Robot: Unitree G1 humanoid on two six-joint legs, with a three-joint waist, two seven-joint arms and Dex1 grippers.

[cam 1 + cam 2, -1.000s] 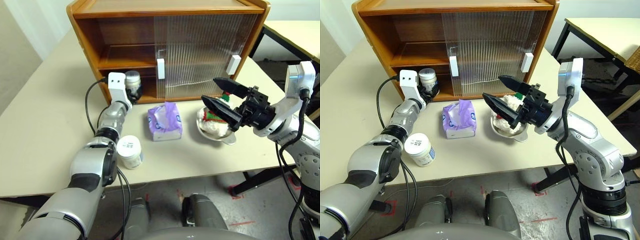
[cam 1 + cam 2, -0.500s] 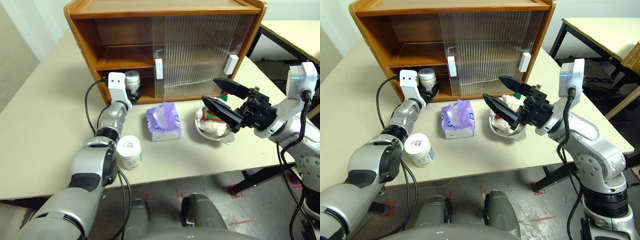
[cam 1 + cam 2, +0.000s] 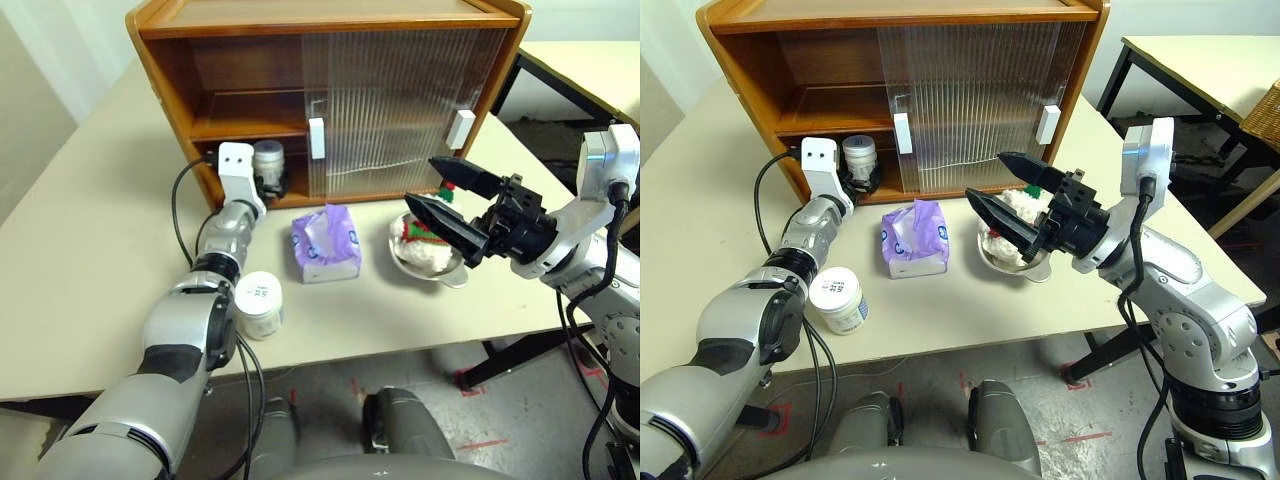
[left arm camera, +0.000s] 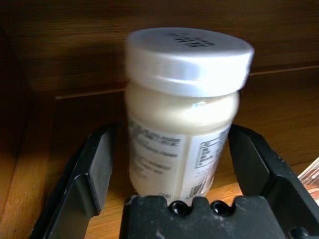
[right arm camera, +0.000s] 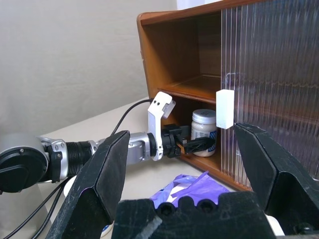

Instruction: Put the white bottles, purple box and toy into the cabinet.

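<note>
White bottle in cabinet: upright on the bottom floor of the cabinet, in its open left bay, under the inner shelf. White lid carries dark print, too blurred to read; the label shows fine text and a barcode, also unreadable.
Left gripper: reaches level into that bay, jaws spread wide on either side of the bottle, a gap showing at each side.
Second white bottle: upright on the surface near its front edge, beside the left forearm; lid print unreadable.
Purple box: on the surface just in front of the cabinet, white tissue at its top slit, printed mark on the front not legible.
Toy: sits in a steel bowl right of the purple box.
Right gripper: raised over the bowl, jaws wide, holding nothing.
Cabinet doors: ribbed panels with white handles cover the middle and right. Open surface lies left of the cabinet.
</note>
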